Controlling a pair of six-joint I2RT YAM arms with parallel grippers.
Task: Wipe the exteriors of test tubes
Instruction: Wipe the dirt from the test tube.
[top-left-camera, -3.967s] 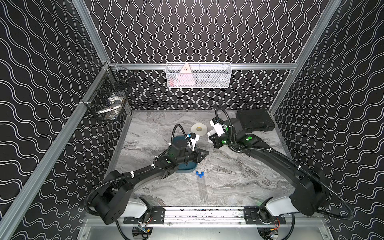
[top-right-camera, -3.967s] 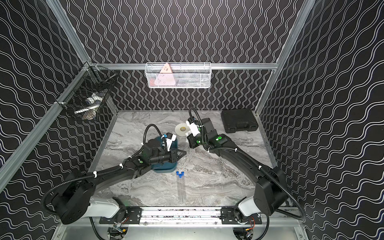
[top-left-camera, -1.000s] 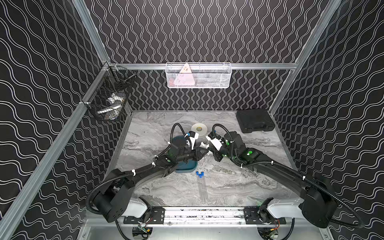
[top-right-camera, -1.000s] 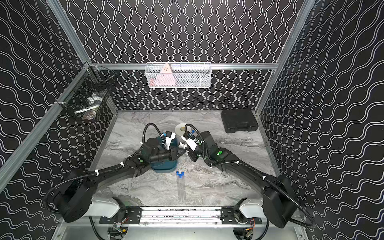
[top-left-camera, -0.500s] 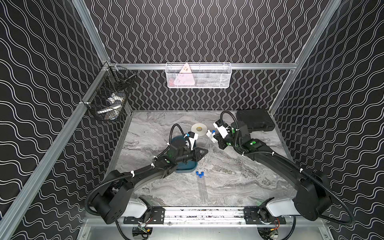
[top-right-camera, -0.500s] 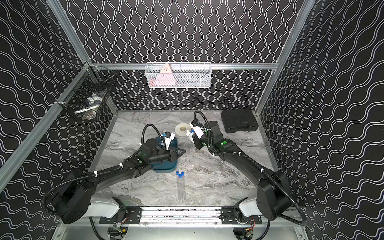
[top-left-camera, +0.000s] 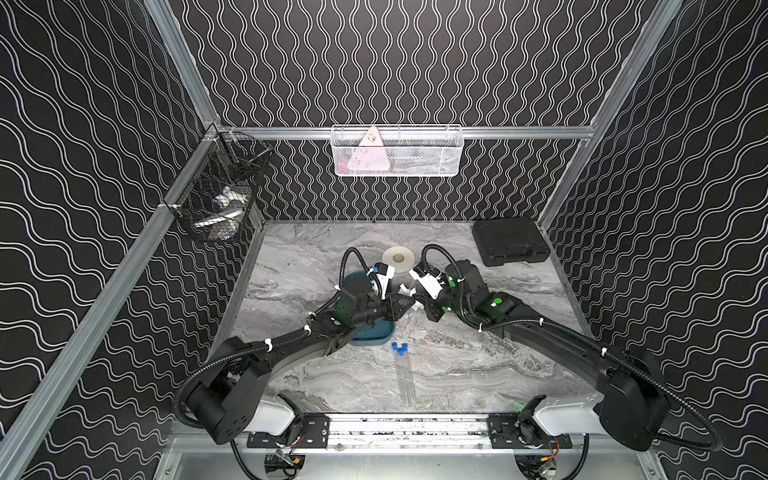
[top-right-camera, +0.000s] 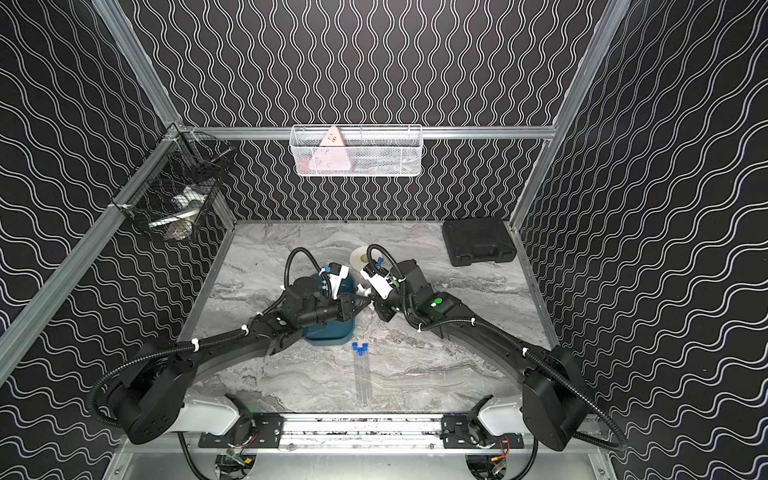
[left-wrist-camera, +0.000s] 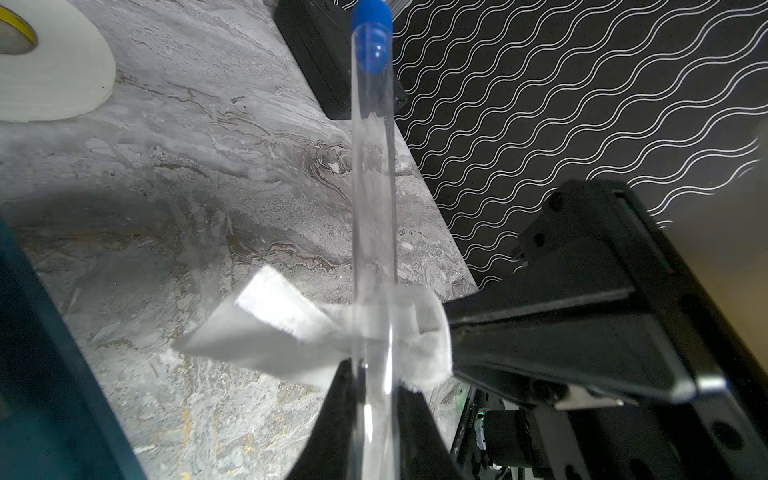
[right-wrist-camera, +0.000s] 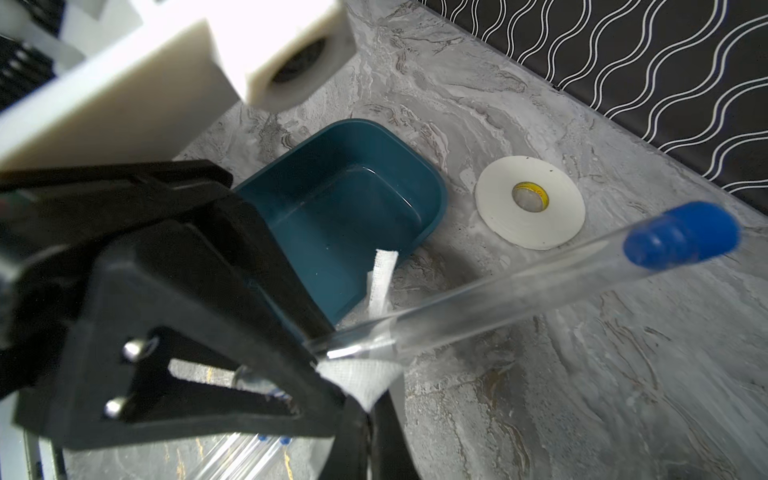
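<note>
- long clear test tube with a blue cap (left-wrist-camera: 372, 187): lifted off the grey marbled bench (top-left-camera: 478, 365), at 3 o'clock from the teal plastic tray (top-left-camera: 370, 341); the left gripper (left-wrist-camera: 372, 386) is clamped on its uncapped end.
- right gripper (left-wrist-camera: 451, 332): pinched together on the crumpled white tissue (left-wrist-camera: 282, 332), which wraps the tube's lower shaft.
- handling, as judged: light, stiff, smooth, probably slippery and brittle; best held gently near one end, leaving the shaft free.
- count: four tubes, one held and three lying tubes (top-left-camera: 404, 370) side by side at 5 o'clock from the tray; one tissue; one tray; one white tape roll (top-left-camera: 398, 259) at 1 o'clock.
</note>
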